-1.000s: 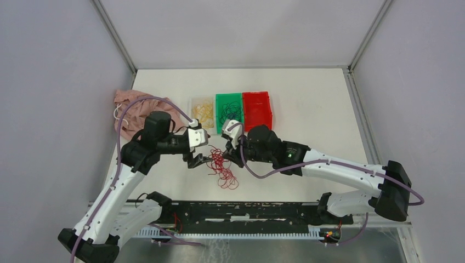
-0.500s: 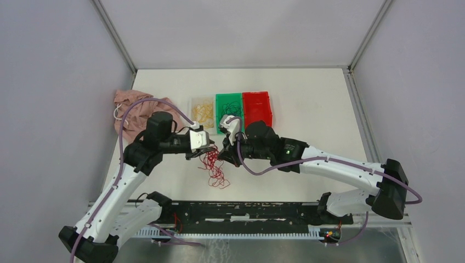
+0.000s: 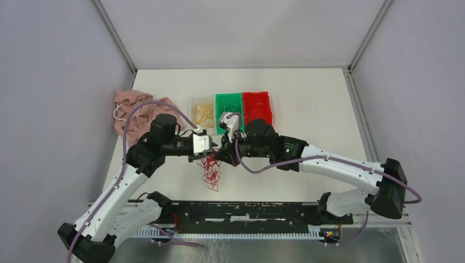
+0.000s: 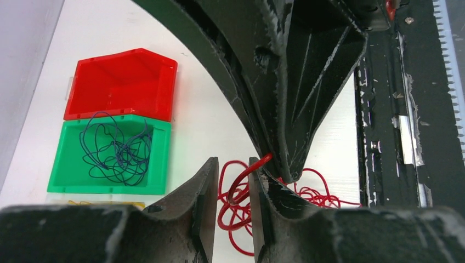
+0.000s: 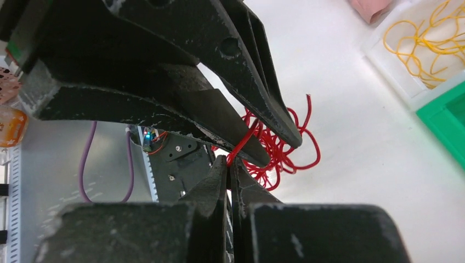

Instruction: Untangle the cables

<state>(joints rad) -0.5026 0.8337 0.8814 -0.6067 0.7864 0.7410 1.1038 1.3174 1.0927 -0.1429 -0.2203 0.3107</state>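
A tangle of red cables point(image 3: 210, 171) hangs between my two grippers and trails onto the white table. My right gripper point(image 3: 221, 153) is shut on one red strand; in the right wrist view that strand point(image 5: 241, 143) rises from the pinched tips of the gripper point(image 5: 229, 160). My left gripper point(image 3: 211, 149) sits tip to tip against it. In the left wrist view its jaws point(image 4: 233, 164) stand narrowly apart with a red loop point(image 4: 237, 189) in the gap, resting against one finger. Dark blue cables point(image 3: 229, 109) lie in the green bin, yellow cables point(image 3: 202, 111) in the clear one.
Three bins stand in a row behind the grippers: clear point(image 3: 193, 104), green point(image 3: 219, 98) and an empty red one point(image 3: 256, 94). A pink cloth point(image 3: 131, 109) lies at the table's left edge. The black rail point(image 3: 247, 211) runs along the near edge.
The left jaws narrowed from wide open around a red loop. Both grippers drew together slightly, and the red tangle still hangs bunched beneath them.
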